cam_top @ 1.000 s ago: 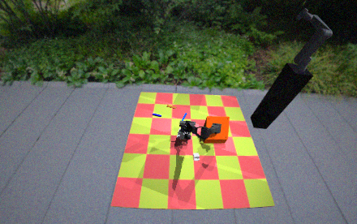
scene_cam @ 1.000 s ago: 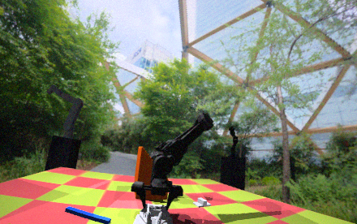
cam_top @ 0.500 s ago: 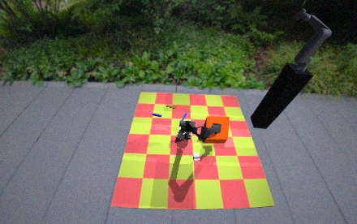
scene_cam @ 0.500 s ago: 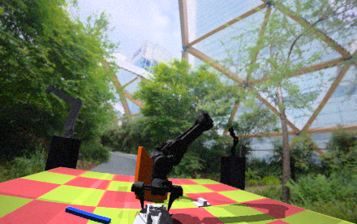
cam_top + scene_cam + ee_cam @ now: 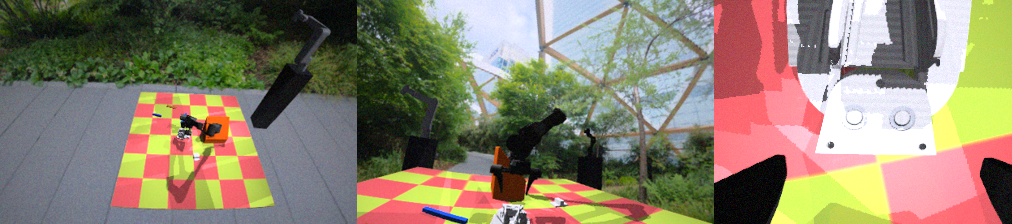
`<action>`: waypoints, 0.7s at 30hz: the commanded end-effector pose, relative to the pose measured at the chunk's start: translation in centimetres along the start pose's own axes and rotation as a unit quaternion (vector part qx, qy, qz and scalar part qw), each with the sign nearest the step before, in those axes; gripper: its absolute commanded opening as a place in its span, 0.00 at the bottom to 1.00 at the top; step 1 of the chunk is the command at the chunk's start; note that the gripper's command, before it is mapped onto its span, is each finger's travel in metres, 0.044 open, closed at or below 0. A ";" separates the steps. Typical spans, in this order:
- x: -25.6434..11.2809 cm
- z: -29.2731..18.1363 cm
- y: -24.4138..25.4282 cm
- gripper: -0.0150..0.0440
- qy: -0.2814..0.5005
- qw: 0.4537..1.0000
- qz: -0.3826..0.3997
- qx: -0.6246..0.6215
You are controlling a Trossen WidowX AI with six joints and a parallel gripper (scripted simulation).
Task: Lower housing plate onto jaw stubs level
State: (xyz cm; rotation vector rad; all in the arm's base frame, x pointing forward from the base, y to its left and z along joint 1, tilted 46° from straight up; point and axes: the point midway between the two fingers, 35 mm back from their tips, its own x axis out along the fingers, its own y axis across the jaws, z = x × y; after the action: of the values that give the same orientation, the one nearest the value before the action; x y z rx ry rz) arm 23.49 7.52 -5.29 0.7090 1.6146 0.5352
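The white housing plate (image 5: 876, 139) lies over the near ends of the two jaws in the wrist view. Two round pin heads show through it, and it has two small dark holes near its front edge. It looks roughly level from above; the wrist view does not show its height or any gap beneath. The ribbed jaws (image 5: 906, 47) lie beyond it on a rounded white base (image 5: 954, 75). The white assembly also shows in the top view (image 5: 181, 135) and the exterior view (image 5: 509, 215). My gripper (image 5: 886, 166) (image 5: 514, 192) is open and empty, its fingers wide apart and clear of the plate.
An orange box (image 5: 222, 122) (image 5: 509, 192) stands beside the arm. A small white block (image 5: 196, 157) (image 5: 559, 201) lies on the checkered mat (image 5: 154, 191). A dark blue bar (image 5: 156, 115) (image 5: 444, 214) and an orange bar (image 5: 171, 106) lie beyond the assembly. More blue shows beside the gripper in the top view.
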 end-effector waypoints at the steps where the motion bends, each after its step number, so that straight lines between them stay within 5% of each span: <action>1: 0.0 0.0 0.0 1.00 0.000 1.000 0.000 0.000; 11: -5.9 -3.7 -1.0 1.00 0.003 1.000 -0.003 -0.002; 21: -6.0 -3.8 -1.0 1.00 0.004 1.000 -0.003 -0.002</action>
State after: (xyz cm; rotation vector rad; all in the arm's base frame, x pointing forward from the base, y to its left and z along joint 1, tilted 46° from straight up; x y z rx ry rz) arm 20.30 2.78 -1.14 0.7021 1.6168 0.5363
